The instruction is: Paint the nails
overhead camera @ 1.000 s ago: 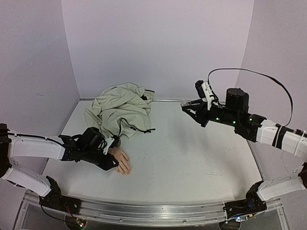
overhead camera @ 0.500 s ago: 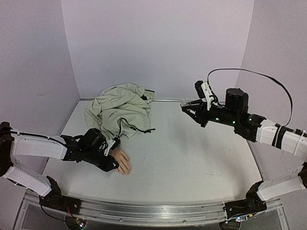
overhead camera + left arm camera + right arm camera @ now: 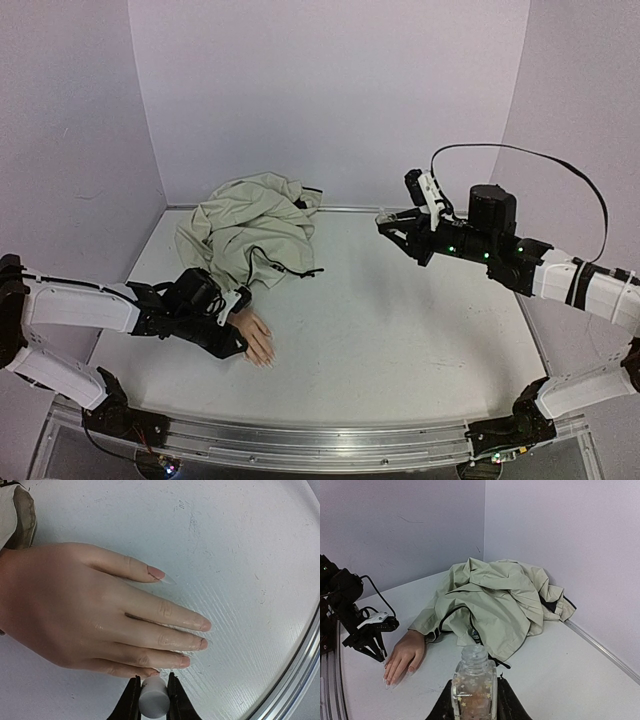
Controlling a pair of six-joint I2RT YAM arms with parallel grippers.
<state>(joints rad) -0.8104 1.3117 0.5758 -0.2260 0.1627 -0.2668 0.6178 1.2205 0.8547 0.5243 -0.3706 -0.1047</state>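
Observation:
The flesh-pink mannequin hand [image 3: 90, 615] lies palm down on the white table, its wrist in a beige jacket sleeve [image 3: 17, 515]. Its nails show as a pinkish thumb nail [image 3: 156, 572] and small pale tips on the other fingers [image 3: 202, 643]. My left gripper [image 3: 153, 679] is shut on a white cylindrical brush cap [image 3: 153, 700], whose far end sits at the little finger's tip [image 3: 151, 671]; the brush itself is hidden. In the top view that gripper [image 3: 232, 340] is at the hand [image 3: 257, 340]. My right gripper [image 3: 474, 690] is shut on an open clear glass bottle [image 3: 474, 680], held upright above the table's right rear [image 3: 385, 222].
A crumpled beige jacket [image 3: 250, 235] with black zips and cords lies at the back left, running down to the hand. The table's metal rim [image 3: 300, 660] passes close beyond the fingertips. Purple walls close in the back and both sides.
My left forearm has edged slightly to the right while its gripper stays at the fingertips. The right arm holds nearly still with the bottle.

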